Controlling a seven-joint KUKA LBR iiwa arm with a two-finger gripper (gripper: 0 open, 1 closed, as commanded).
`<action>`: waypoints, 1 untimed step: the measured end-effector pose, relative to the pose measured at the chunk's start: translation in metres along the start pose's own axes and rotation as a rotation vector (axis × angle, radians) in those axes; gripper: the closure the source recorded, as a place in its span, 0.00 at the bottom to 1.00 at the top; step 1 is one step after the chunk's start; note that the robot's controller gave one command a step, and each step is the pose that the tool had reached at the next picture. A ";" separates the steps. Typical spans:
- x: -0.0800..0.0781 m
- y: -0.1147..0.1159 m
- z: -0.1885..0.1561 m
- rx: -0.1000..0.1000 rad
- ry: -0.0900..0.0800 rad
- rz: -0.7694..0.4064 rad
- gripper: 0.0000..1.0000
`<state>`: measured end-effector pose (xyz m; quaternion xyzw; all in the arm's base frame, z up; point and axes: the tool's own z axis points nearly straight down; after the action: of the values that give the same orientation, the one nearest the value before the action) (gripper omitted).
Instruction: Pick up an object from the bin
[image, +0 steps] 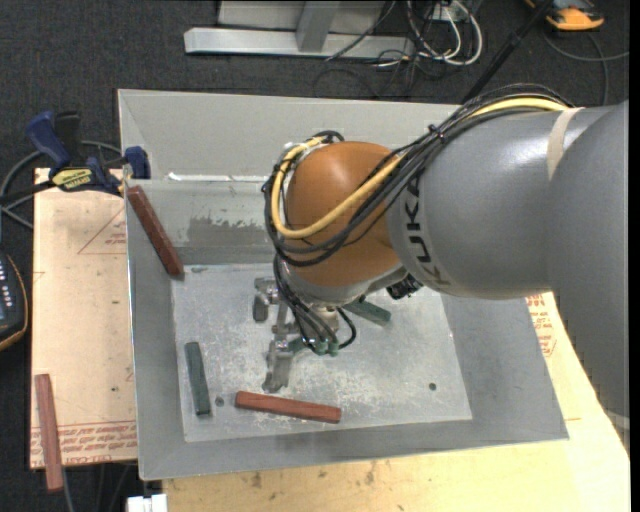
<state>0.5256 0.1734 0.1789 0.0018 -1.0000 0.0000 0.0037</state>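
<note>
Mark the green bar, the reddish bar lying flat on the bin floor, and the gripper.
green bar (197, 378), camera view, middle of its length.
reddish bar (288, 406), camera view, middle of its length.
gripper (276, 372), camera view, its lower tip.

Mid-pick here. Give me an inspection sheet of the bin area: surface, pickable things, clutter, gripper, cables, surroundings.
Surface: grey bin floor, scuffed and speckled.
Job's things: red-brown stick lying flat near the front wall; dark green bar flat at front left; second red-brown stick leaning on the left wall; green piece partly hidden under the arm.
Clutter: nothing seen.
Grippers: gripper low over the middle of the floor, just behind the front stick; nothing seen held.
Cables: yellow and black cables run along the arm and over the orange wrist cover.
Surroundings: loose cables on the dark floor behind the bin.
</note>
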 end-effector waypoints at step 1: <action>0.026 -0.046 0.107 0.000 -0.004 0.000 0.00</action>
<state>0.4992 0.1273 0.0725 0.0017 -1.0000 0.0001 0.0017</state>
